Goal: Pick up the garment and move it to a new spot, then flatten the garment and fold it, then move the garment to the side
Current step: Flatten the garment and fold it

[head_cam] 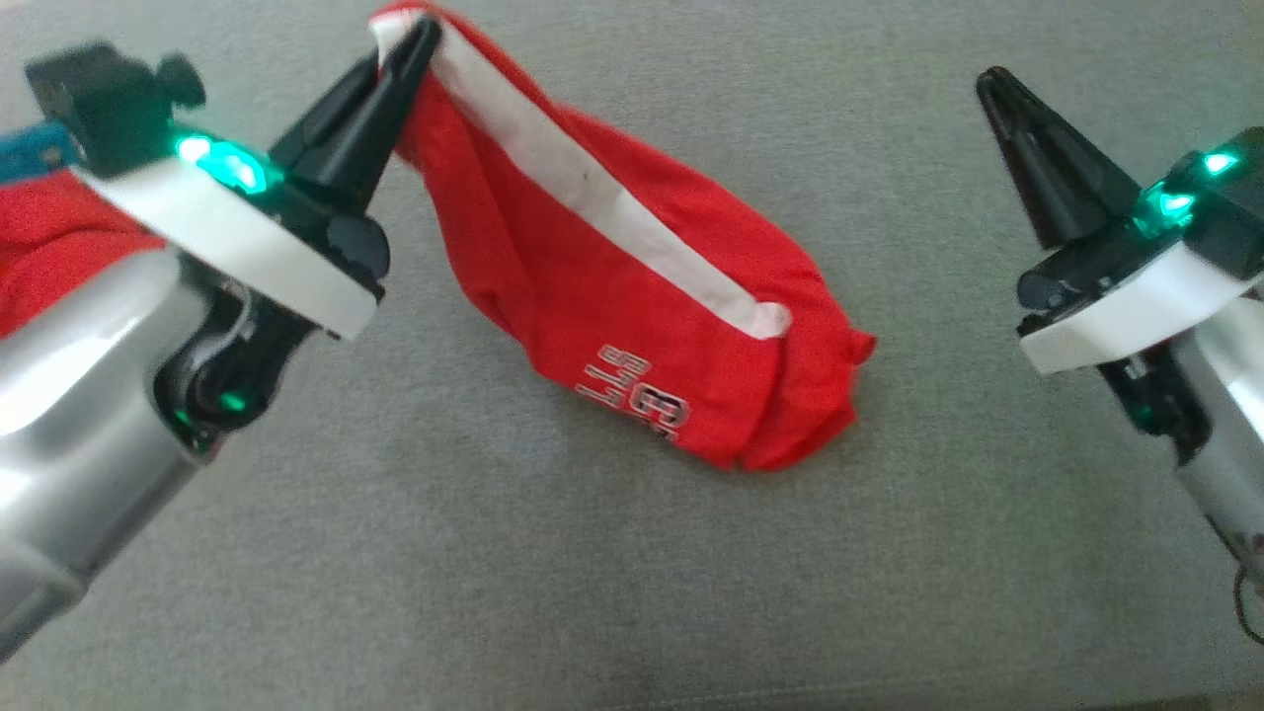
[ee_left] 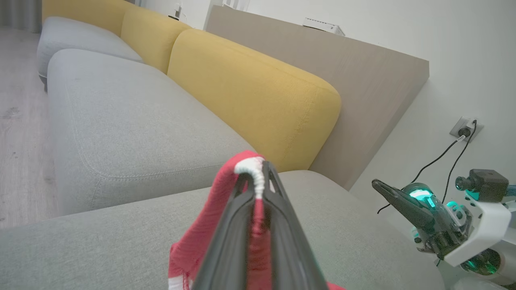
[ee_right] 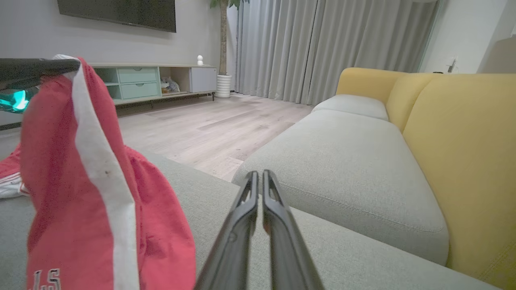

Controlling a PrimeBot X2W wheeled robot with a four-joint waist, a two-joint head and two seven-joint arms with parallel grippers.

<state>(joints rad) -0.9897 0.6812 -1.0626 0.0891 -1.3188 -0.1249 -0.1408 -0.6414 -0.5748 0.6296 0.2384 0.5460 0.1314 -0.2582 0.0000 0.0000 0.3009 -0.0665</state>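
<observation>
At eleven o'clock in the head view, held up by one end: garment (head_cam: 612, 286), red, with a white stripe (head_cam: 592, 193) along it. Clenched on that raised end by the left gripper (head_cam: 420, 39), both dark fingers pressed together over a fold of red and white. Slung from there down toward five o'clock, sagging like a pouch, lower end resting on the grey seat cushion (head_cam: 395, 553) near the middle of the view. White lettering (head_cam: 637, 395) near that lower end. Along the left wrist view: bunched white edge of the garment (ee_left: 193, 241) poking out at the tips of the left gripper (ee_left: 258, 172), red cloth drooping off toward seven o'clock. At three o'clock of the garment in the head view, well apart from it: right gripper (head_cam: 992, 89), clamped shut on nothing, fingers pointing toward eleven o'clock. Same in the right wrist view: right gripper (ee_right: 258, 177) closed and empty above the grey cushion, garment (ee_right: 60, 161) hanging at nine o'clock, clear of the fingers. At nine o'clock in the head view, behind the left arm: separate red heap (head_cam: 39, 247). Yellow backrest (ee_left: 250, 92) beyond the cushion at twelve o'clock of the left wrist view.
</observation>
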